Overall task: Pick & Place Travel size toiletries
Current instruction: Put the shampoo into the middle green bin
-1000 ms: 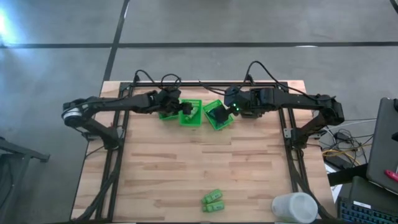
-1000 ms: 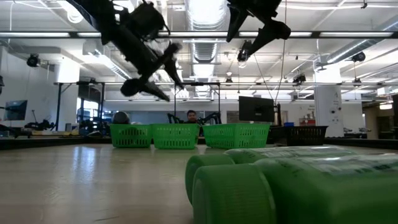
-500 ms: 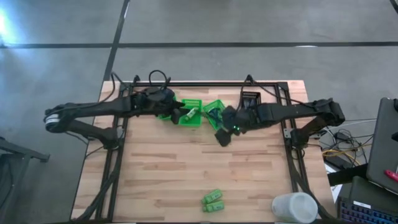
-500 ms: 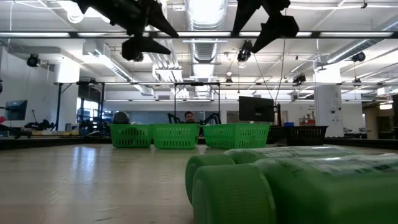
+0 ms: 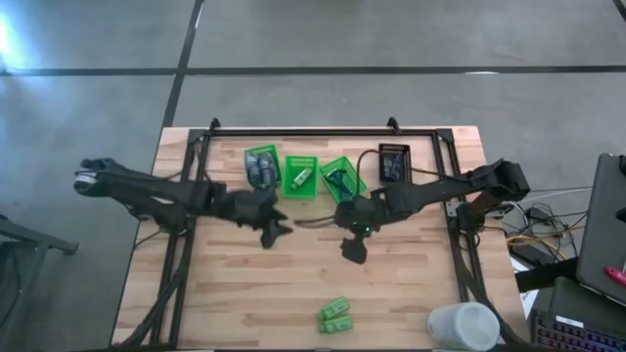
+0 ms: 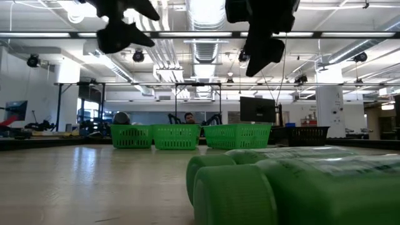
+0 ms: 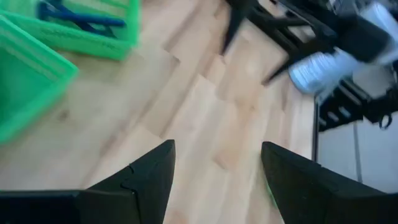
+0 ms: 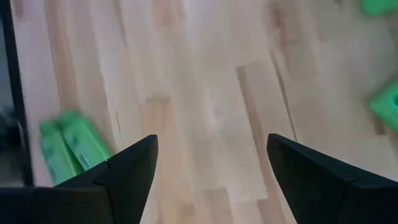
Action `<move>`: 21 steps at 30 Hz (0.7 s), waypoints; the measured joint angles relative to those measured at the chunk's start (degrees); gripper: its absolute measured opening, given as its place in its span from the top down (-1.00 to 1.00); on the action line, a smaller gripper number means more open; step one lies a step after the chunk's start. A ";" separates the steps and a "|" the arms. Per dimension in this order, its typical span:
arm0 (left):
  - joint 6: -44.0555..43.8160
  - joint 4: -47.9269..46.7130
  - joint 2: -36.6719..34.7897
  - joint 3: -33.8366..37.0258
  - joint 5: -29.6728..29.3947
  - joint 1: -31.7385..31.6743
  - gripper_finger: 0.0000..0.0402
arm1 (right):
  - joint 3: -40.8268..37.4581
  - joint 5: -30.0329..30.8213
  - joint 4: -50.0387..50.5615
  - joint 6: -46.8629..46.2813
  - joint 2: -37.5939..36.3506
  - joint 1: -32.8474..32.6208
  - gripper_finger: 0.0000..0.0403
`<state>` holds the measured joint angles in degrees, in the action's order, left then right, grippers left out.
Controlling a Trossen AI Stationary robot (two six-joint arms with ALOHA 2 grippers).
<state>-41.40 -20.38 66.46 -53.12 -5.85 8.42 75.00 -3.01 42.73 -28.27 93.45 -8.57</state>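
Low view: two green bottles (image 6: 294,187) blurred and cropped up close; both grippers, left (image 7: 214,180) and right (image 8: 211,168), spread wide, empty.

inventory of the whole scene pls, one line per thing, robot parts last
Mesh baskets: three, bright green, side by side at the table's far edge; each holds small items.
Tray: one, black, right of the baskets.
Small bottles: two, bright green, lying side by side near the front edge.
Big cylinder: one, white, front right corner.
Table: one, light wood with a black frame.
Person: one, far off in the room behind the baskets.
Left tool: one, dark, fingers open and empty, above bare wood in front of the baskets.
Right tool: one, dark, fingers apart and empty, above bare wood at mid-table.
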 joint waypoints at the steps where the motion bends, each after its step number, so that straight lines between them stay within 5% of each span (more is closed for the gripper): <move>1: -1.03 0.06 0.50 0.00 -1.78 2.12 -0.21 | -0.01 -0.50 -0.09 2.28 0.69 -0.17 -0.47; 10: -11.37 -0.23 6.08 0.00 -7.06 10.40 -0.21 | 0.36 -7.46 2.11 20.95 7.27 -5.07 -0.46; 21: -12.42 -0.20 8.28 0.00 -7.01 12.97 -0.21 | 0.51 -7.54 -5.86 20.41 16.09 -15.52 -0.41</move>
<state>-53.83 -20.58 74.74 -53.12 -12.86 21.39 75.50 -10.54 36.87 -7.86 109.54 -24.09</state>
